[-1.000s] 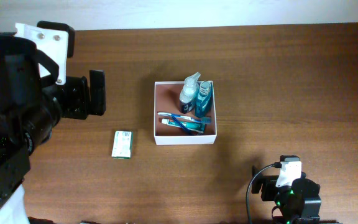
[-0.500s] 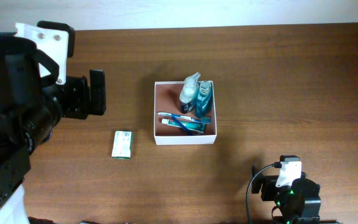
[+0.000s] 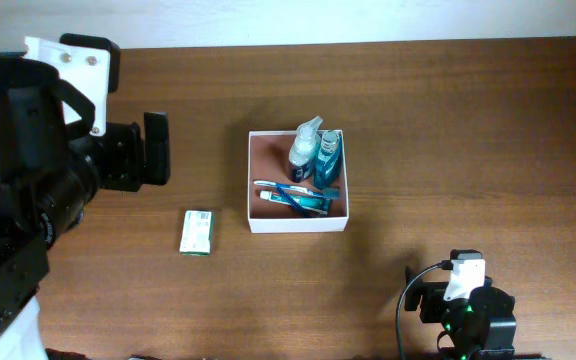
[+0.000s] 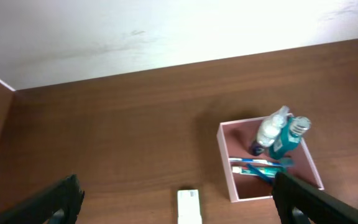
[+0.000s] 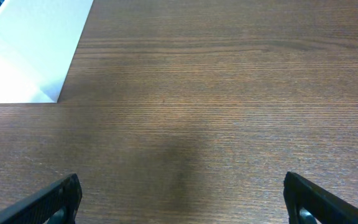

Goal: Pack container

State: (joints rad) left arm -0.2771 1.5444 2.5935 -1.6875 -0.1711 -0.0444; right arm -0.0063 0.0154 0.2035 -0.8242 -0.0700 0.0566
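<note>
Overhead: container (image 3: 298,224) at mid-tabletop (image 3: 468,120), holding a spray bottle (image 3: 306,148), teal bottle (image 3: 329,155), toothbrush (image 3: 286,186) and toothpaste tube (image 3: 300,201); a green-and-white packet (image 3: 197,232) lies apart on its left. Left arm (image 3: 28,190) fills the left edge, right arm (image 3: 465,310) the lower right. Left wrist: left end effector (image 4: 174,186) spread wide, high above container and packet. Right wrist: right end effector (image 5: 180,190) spread wide, empty, over wood; container contents unseen

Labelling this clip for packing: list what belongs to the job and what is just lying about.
Job: container; two bottles, toothbrush and toothpaste tube inside it; green-and-white packet beside it, probably next.
Lying about: black cable by right arm.
</note>
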